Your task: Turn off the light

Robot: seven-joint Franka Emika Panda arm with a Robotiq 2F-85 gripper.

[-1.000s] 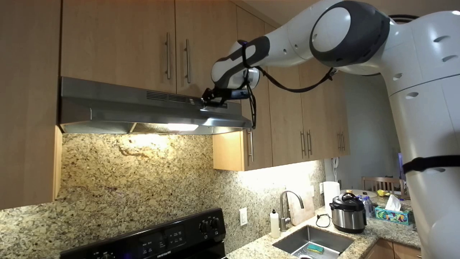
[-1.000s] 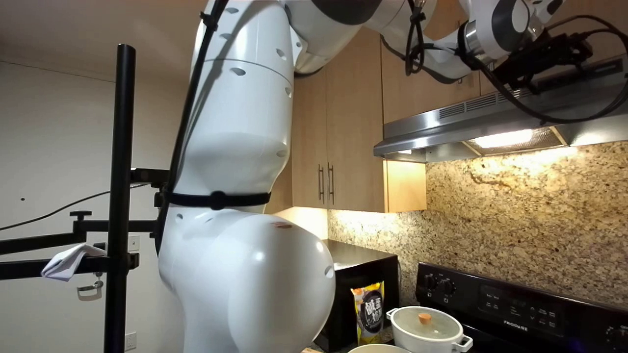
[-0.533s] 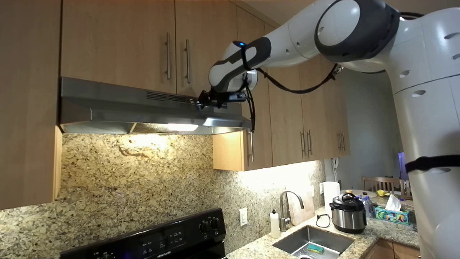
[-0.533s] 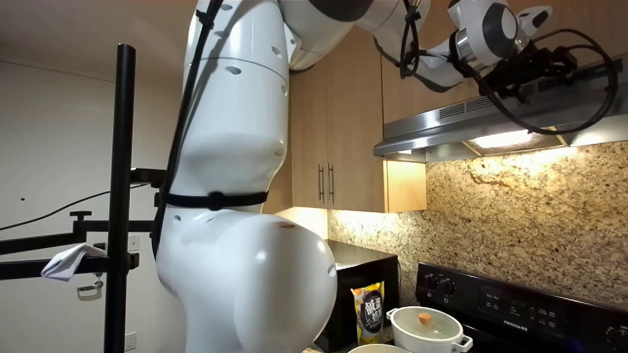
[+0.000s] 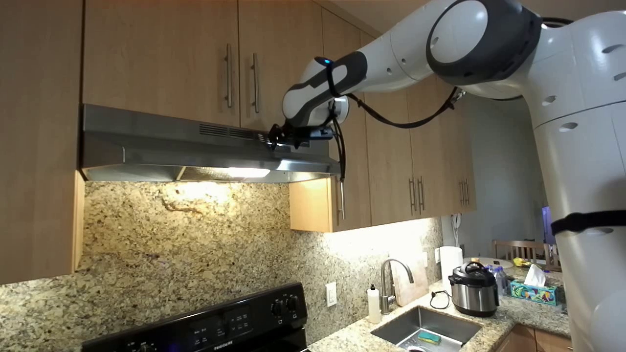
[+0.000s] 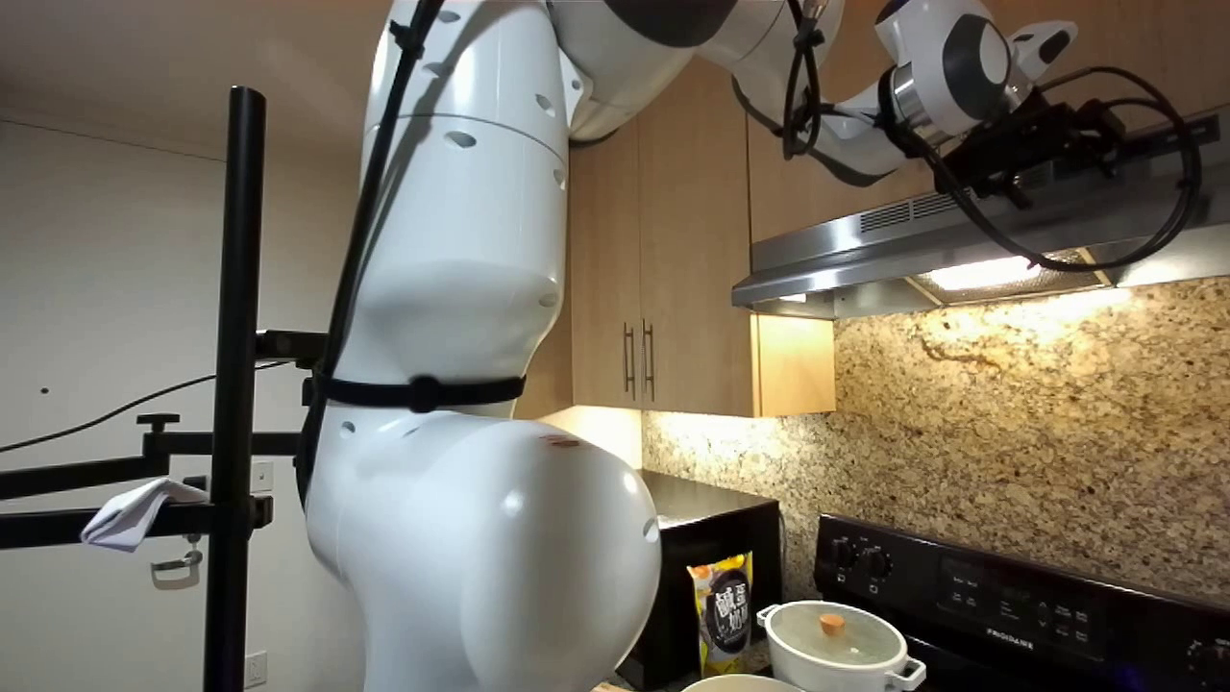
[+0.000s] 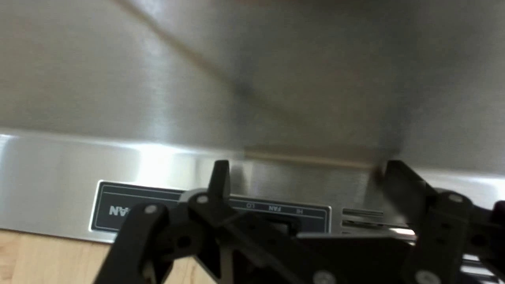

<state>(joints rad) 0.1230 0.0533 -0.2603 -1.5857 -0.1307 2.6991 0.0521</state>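
— Labels?
— FRIGIDAIRE on the stove (image 6: pixel 1019 607); LO, FAN, HI on the hood (image 5: pixel 195 142) panel (image 7: pixel 276 208).
— Gripper (image 7: pixel 307 170)?
— Spread, near the panel.
— Light (image 6: pixel 985 273)?
— On, under the hood, above the stove.

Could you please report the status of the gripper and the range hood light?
Gripper open, holding nothing. Range hood light on. Hood control panel partly hidden behind gripper in wrist view.
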